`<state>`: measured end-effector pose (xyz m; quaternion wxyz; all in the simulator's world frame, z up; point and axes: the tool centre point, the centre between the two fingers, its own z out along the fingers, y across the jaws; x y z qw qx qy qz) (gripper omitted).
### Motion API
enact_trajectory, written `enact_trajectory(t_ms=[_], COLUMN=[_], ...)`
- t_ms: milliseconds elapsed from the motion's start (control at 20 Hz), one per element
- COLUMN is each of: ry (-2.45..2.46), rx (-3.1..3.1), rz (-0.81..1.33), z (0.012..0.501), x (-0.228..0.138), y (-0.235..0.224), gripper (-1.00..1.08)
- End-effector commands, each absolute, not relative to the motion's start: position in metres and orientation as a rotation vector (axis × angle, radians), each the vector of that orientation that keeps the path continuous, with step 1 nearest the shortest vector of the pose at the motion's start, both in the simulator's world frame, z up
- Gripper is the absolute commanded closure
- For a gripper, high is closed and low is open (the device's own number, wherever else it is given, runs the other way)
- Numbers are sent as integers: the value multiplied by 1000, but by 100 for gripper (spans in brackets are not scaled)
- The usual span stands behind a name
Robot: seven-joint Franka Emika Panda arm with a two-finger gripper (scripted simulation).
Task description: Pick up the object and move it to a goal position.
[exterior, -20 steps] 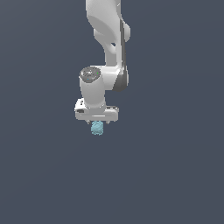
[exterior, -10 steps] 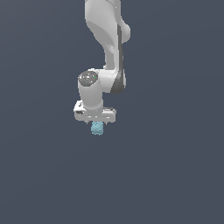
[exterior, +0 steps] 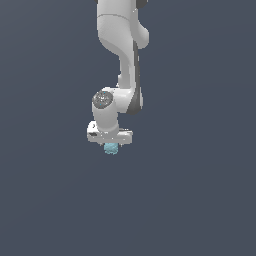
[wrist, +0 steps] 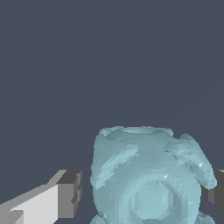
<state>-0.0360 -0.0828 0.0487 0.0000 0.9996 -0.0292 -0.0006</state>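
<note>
White two-fingered hand [exterior: 110,145] at the end of the white arm [exterior: 121,55] points down, and the small lumpy pale turquoise-blue blob [exterior: 110,148] sits right under it, poking out below the palm. In the wrist view the blob [wrist: 148,177] fills the space between the dark grey finger pads [wrist: 70,194]: one pad looks just off its side with a thin gap showing, the other sits against or behind the blob's far edge, so I can't say for sure the fingers are pinching it — still open around it, most likely. No shadow or bench edge shows in the flat dark grey background [exterior: 200,190], but the blob isn't lifted yet. Step in hand looks like the start of the grasp. No goal marker shows in either view. Next move calls for a firm grip, then a steady transfer toward the goal without letting the bumpy blob slip or twist between the pads.
</note>
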Motion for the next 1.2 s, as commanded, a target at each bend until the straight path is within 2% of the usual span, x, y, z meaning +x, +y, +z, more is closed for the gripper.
enact_trajectory(t_ms=[0, 150, 200, 800, 1150], ry=[-92, -92, -92, -91, -91], rx=[3140, 3140, 3140, 3140, 3140], rz=[0, 0, 0, 2, 2], z=[42, 39, 39, 41, 55], x=[-36, -35, -35, -35, -42], y=[-83, -83, -83, -81, -54], gripper=[-92, -92, 108, 108, 108])
